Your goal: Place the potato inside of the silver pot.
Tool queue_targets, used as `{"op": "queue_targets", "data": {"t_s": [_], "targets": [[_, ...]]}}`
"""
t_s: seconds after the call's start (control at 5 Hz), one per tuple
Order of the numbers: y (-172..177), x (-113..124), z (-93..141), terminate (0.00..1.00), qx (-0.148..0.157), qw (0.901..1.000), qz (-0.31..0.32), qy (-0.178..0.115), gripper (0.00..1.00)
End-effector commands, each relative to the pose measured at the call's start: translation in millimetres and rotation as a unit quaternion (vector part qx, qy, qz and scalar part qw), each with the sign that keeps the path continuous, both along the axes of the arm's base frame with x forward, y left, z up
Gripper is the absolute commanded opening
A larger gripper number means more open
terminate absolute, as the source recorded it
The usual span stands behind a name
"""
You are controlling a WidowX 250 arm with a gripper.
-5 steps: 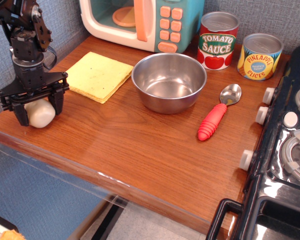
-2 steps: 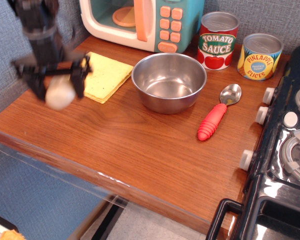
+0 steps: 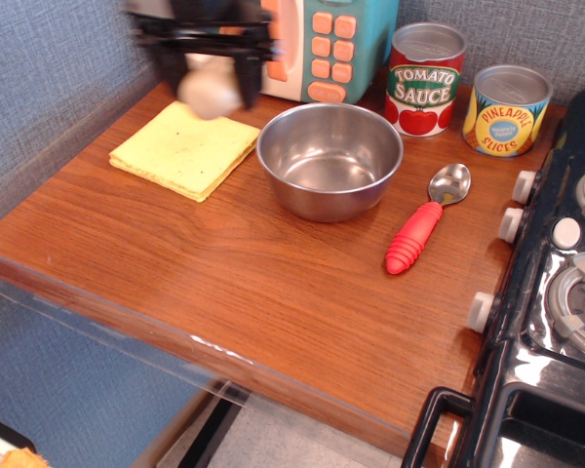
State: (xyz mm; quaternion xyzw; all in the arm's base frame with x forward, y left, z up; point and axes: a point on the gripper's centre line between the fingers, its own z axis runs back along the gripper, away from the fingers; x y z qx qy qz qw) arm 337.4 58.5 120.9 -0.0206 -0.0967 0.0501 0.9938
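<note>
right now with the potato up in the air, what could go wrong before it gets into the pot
1. The gripper holds the potato above the yellow cloth, left of the silver pot. Releasing here would likely drop it on the cloth, not into the pot.
2. The blur suggests fast motion; the smooth, rounded potato could slip out.
3. The toy microwave stands close behind; a wide swing might clip it.

Wooden counter (image 3: 273, 283) against seemingly fabric-textured blue-grey wall (image 3: 49, 88)

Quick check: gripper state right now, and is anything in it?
Gripper: closed on the potato, held in the air above the yellow cloth; picture is motion-blurred.
</note>
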Motion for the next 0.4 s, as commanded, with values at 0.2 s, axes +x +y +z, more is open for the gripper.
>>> {"op": "queue_targets", "data": {"t_s": [0.2], "targets": [[-35.0,41.3,-20.2,0.00,0.018,0.9992,-0.032,-0.012,0.00]]}}
